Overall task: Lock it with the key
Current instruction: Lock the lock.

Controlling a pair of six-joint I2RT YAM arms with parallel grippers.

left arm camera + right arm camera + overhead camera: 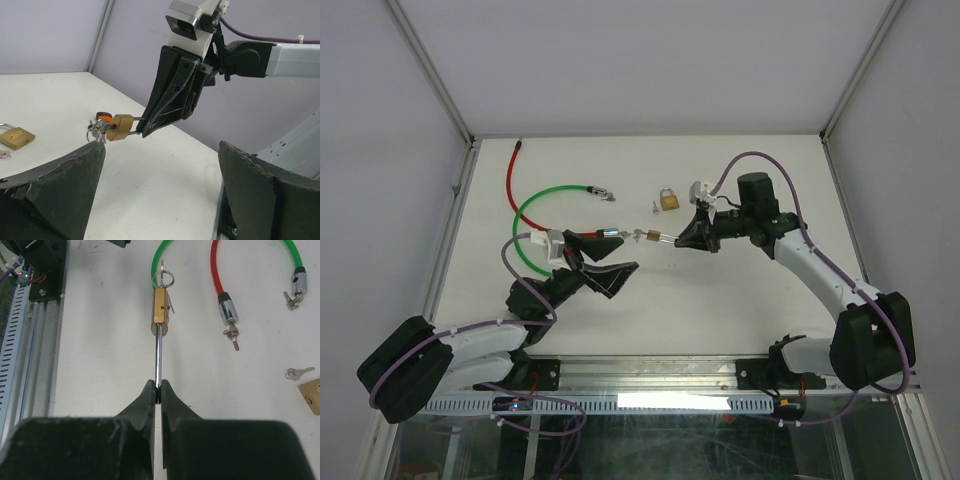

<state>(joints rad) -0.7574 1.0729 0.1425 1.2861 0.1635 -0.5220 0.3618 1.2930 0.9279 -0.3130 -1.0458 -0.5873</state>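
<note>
The right hand (pixel 157 390) is shut tight on the long metal loop (pixel 158 352) of the brass padlock (pixel 160 310). It holds the padlock out in front of it, and the padlock is lifted well above the worktop (pixel 720 300). The padlock is between the 2 arms, near the middle of the worktop.

The key (pixel 98 131) sits on a small ring at the far end of the brass body, the end away from the right hand. The left hand (pixel 610 258) is open as wide as it goes and holds nothing. One of its fingers (pixel 75 175) is just beside the key.

I think the step now is getting hold of the key. Next, the left hand should close on the flat head of the key and turn it. The right hand must keep the padlock from twisting. The key is tiny and hangs with a ring, so the fingers could pinch the ring and slip.

The padlock lies flat, not standing up. Its long line runs from the right hand toward the left hand. The loop end points at the right hand and the key end points at the left arm. I cannot tell if the loop is clicked fully in.
</note>
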